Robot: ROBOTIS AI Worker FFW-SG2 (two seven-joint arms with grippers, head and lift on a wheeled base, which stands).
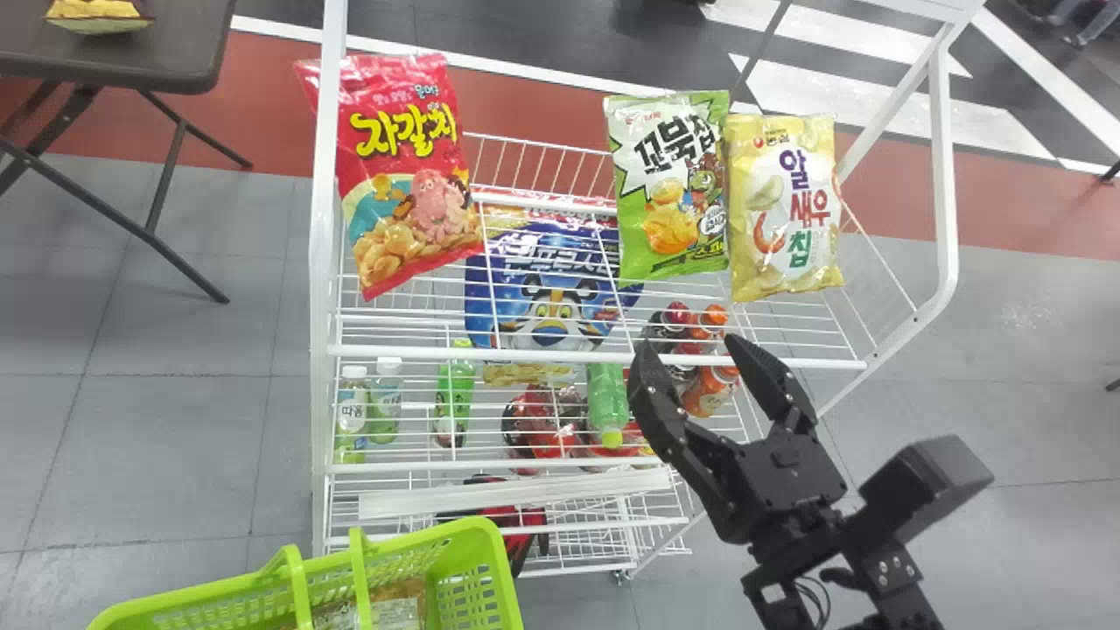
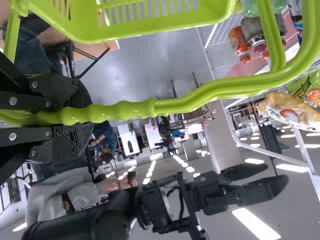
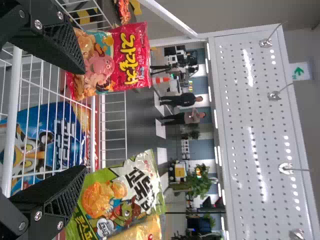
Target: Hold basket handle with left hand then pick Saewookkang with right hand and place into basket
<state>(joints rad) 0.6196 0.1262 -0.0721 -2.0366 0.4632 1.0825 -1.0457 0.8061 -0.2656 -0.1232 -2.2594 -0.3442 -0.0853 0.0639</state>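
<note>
White wire rack ahead, yellow bag at the right end

On the top shelf (image 1: 542,357), look for the Saewookkang: judging by the shrimp picture, take it to be the pale yellow bag (image 1: 783,210), upright just beside the green bag (image 1: 669,188). Note the left gripper (image 2: 82,116), with jaws clamped on the basket handle (image 2: 125,111); hold it steady there, so as not to swing the basket (image 1: 500,560). Place the pick in the hands of the right gripper (image 1: 691,346), jaws wide apart with nothing between, before the rack and aimed too far left for a grasp. Shift it right, level it with the bag, then slide one finger into the tight gap by the green bag without nudging it. Close gently on both side edges, so as not to crush the chips. Lift clear of the shelf before turning toward the basket.
</note>
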